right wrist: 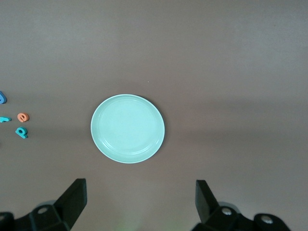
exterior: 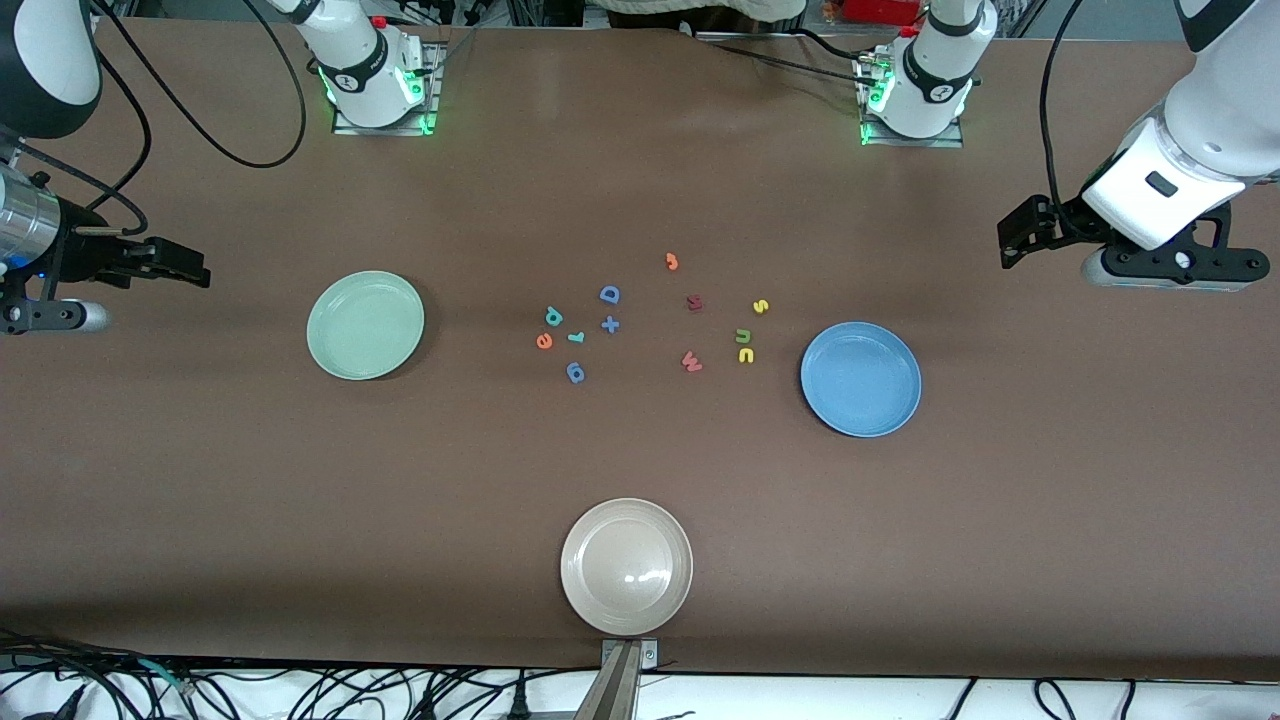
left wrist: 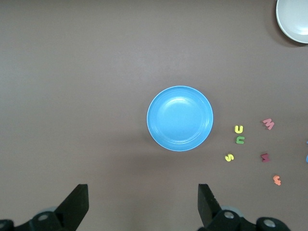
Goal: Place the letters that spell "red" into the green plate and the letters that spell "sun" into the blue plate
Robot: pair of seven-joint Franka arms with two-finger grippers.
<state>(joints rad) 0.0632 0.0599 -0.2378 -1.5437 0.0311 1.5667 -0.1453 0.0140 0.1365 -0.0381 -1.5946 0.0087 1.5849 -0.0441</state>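
Both tools hung wide apart, left tool (left wrist: 142,207) over the blue plate (left wrist: 180,118), right tool (right wrist: 139,204) over the green plate (right wrist: 127,128). Foam letters looked featherlight and squishy, so I'd pinch the yellow s (exterior: 761,306) across its edges.

Table: we see a wide brown top (exterior: 300,520), matte and evenly lit.
Light: we note a soft glare near the middle, toward the bases' edge.
Front edge: we see a white strip with tangled black cables (exterior: 300,690).
Bracket: we spot a small metal mount (exterior: 622,680) at that edge.
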